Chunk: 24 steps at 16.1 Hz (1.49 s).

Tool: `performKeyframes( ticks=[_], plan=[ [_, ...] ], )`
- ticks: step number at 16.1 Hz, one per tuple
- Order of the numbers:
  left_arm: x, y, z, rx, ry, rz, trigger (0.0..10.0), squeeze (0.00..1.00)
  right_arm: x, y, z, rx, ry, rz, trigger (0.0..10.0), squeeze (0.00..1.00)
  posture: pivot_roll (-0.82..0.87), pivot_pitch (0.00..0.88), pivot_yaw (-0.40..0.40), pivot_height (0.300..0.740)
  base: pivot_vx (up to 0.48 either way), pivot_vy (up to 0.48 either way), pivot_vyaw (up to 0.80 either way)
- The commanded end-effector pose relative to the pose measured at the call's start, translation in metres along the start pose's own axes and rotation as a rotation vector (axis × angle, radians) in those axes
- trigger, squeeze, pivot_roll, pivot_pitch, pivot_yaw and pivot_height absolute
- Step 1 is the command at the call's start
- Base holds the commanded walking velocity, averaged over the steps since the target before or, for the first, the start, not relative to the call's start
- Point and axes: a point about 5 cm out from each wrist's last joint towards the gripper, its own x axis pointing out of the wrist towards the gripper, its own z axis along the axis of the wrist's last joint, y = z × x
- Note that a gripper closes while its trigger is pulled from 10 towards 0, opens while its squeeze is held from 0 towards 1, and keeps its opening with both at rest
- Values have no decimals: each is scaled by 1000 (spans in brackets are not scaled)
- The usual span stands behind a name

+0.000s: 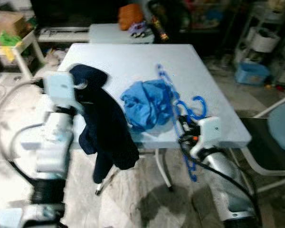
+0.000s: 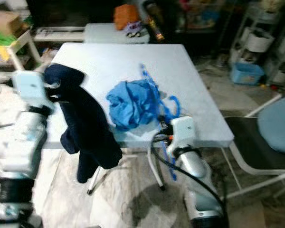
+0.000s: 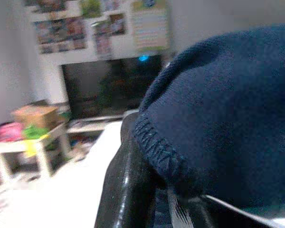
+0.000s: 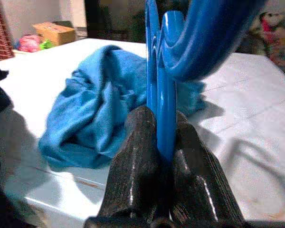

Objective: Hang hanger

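Plastic, thin and stiff, the bright blue plastic hanger (image 1: 180, 111) looks light but slick; its flat bar seems the surest hold. Left eye view: it stands lower centre, at the pale blue square counter (image 1: 133, 61) edge beside a crumpled blue cloth (image 1: 145, 102); the left gripper (image 1: 78, 85) carries a dark navy garment (image 1: 104, 128). Right wrist view: the right gripper (image 4: 162, 142) jaws pinch the hanger. Left wrist view: navy fabric drapes over one black finger; jaws' state unclear.

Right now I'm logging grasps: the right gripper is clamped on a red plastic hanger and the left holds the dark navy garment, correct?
Not quite: the plastic hanger clamped in the right gripper is blue, as the right wrist view shows. The left gripper does hold the dark navy garment.
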Motion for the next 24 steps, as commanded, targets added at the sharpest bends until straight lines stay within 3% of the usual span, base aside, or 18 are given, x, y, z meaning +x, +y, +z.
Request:
performKeyframes(
  ticks=[1, 2, 3, 7, 8, 9, 11, 13, 14, 16, 17, 18, 19, 20, 21, 22, 24],
  plan=[
    [12, -3, 10, 16, -41, -26, 10000, 0, -1, -6, 8, -9, -27, -22, 10000, 0, -40, 24, 2, 740, 0, 0, 0],
    [15, -2, 11, 24, -43, -34, 10000, 0, -1, -6, 8, -10, -27, -23, 10000, 0, -40, 24, 2, 740, 0, 0, 0],
    [36, 3, 18, 122, -52, -100, 10000, 0, -1, -7, 8, -9, -29, -27, 10000, 0, -41, 25, 4, 740, 0, 0, 0],
    [86, 18, 46, 263, -13, -130, 10000, 0, -1, -7, 9, -9, -32, -37, 10000, 0, -55, 32, 7, 740, 0, 0, 0],
    [101, 19, 74, 323, -63, -71, 10000, 0, -3, -8, 9, -10, -27, -45, 10000, 0, -73, 39, 8, 740, 0, 0, 0],
    [107, 18, 90, 334, -112, -40, 10000, 0, -4, -8, 9, -11, -26, -48, 10000, 0, -73, 39, 8, 740, 0, 0, 0],
    [117, 15, 148, 361, -308, 61, 10000, 0, -7, -11, 10, -16, -31, -69, 10000, 0, -92, 39, 11, 740, 0, 0, 0],
    [113, -4, 191, 512, -563, 81, 10000, 0, -8, -15, 12, -19, -38, -101, 10000, 0, -108, 40, 20, 740, 0, 0, 0],
    [111, -13, 195, 549, -621, 76, 10000, 0, -9, -16, 12, -17, -38, -108, 10000, 0, -108, 40, 22, 740, 0, 0, 0],
    [110, -28, 162, 566, -552, -10, 10000, 0, -9, -13, 10, -11, -36, -105, 10000, 0, -108, 40, 22, 740, 0, 0, 0],
    [109, -28, 117, 547, -387, -53, 10000, 0, -8, -9, 9, -8, -30, -93, 10000, 0, -108, 40, 22, 740, 0, 0, 0],
    [107, -23, 88, 541, -253, -62, 10000, 0, -8, -8, 9, -8, -28, -88, 10000, 0, -106, 43, 16, 740, 0, 0, 0],
    [96, -7, 35, 407, 26, -54, 10000, 1000, -7, -9, 9, -11, -21, -78, 10000, 0, -104, 42, 7, 740, 0, 0, 0],
    [91, -1, 20, 380, 102, -46, 10000, 1000, -7, -9, 9, -13, -19, -76, 10000, 0, -104, 42, 7, 740, 0, 0, 0],
    [79, 12, -10, 304, 265, -32, 10000, 1000, -6, -10, 9, -18, -13, -66, 10000, 0, -100, 41, 0, 740, 0, 0, 0],
    [71, 23, -22, 223, 332, -18, 10000, 1000, -5, -12, 9, -19, -9, -61, 10000, 0, -91, 38, -4, 740, 0, 0, 0],
    [72, 33, -19, 191, 331, -22, 10000, 1000, -3, -11, 8, -19, -2, -51, 10000, 0, -80, 33, -4, 740, 0, 0, 0]
  ],
)
